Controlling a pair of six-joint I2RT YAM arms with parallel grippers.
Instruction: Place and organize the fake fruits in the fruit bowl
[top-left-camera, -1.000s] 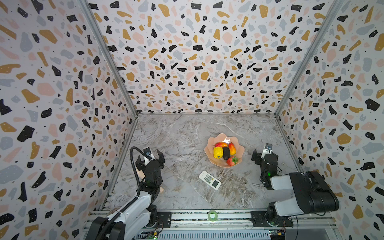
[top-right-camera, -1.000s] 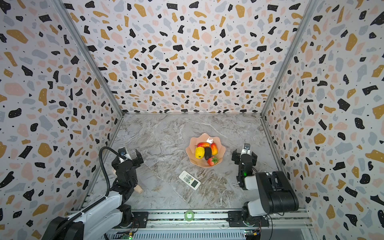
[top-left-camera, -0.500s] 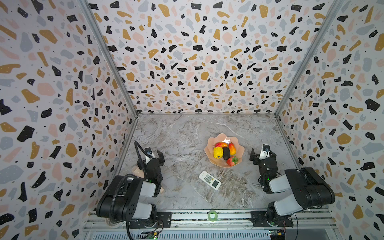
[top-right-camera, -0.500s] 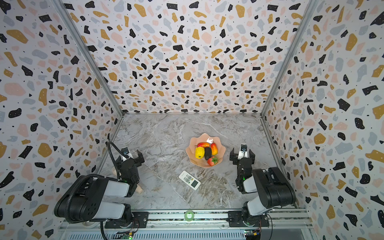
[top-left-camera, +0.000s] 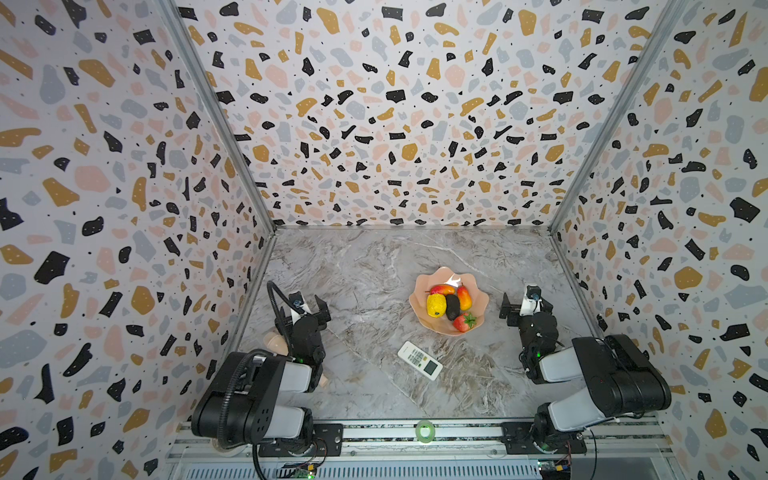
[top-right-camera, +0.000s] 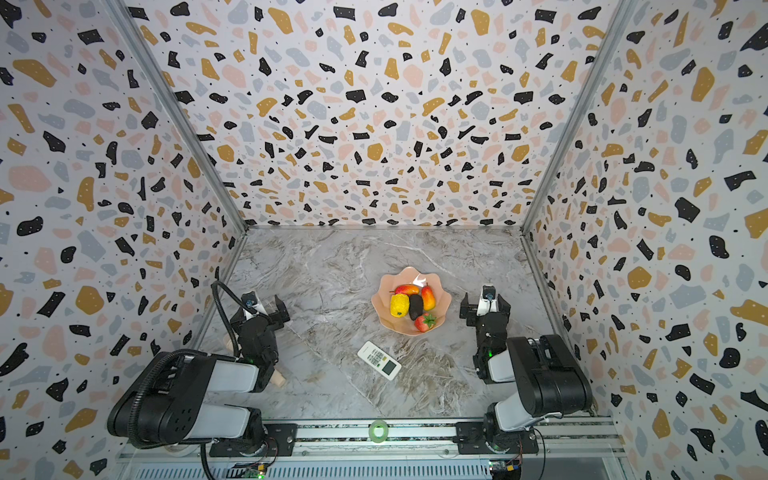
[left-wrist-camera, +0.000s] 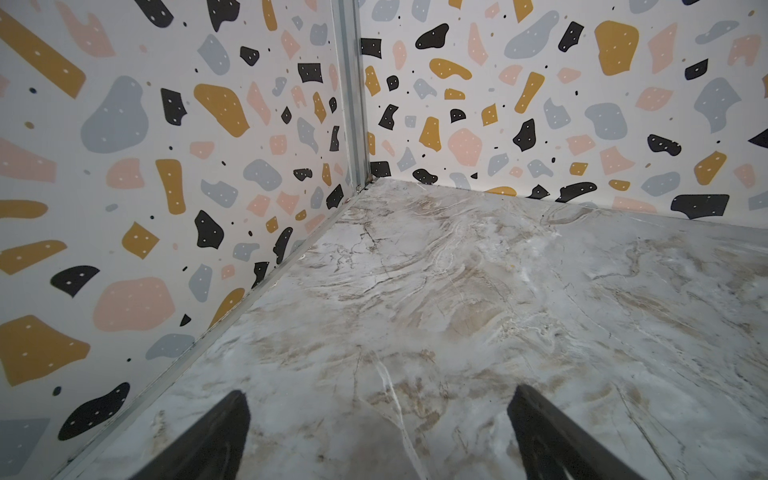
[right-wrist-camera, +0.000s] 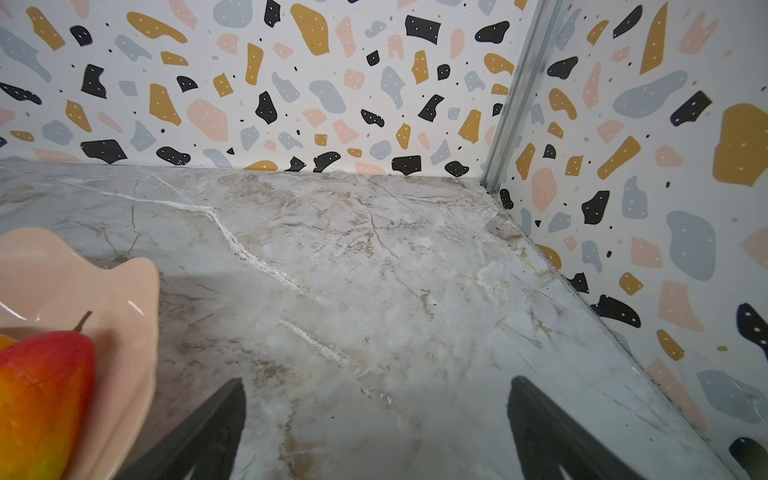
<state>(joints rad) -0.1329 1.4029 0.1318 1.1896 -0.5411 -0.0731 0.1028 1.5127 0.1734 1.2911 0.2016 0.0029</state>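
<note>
Wide open and empty: right gripper (right-wrist-camera: 376, 386), near fruit bowl (top-left-camera: 480, 305); same for left gripper (left-wrist-camera: 378, 395), well apart. All five fake fruits (top-left-camera: 452, 306) inside fruit bowl, clustered. Looks finished. Probably light, hard, slippery plastic; best pinched across the belly, gently.

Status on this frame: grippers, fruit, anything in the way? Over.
Left gripper, right gripper: jaws open, empty. Five fake fruits in the fruit bowl. White remote lies apart from bowl, blocking nothing.
</note>
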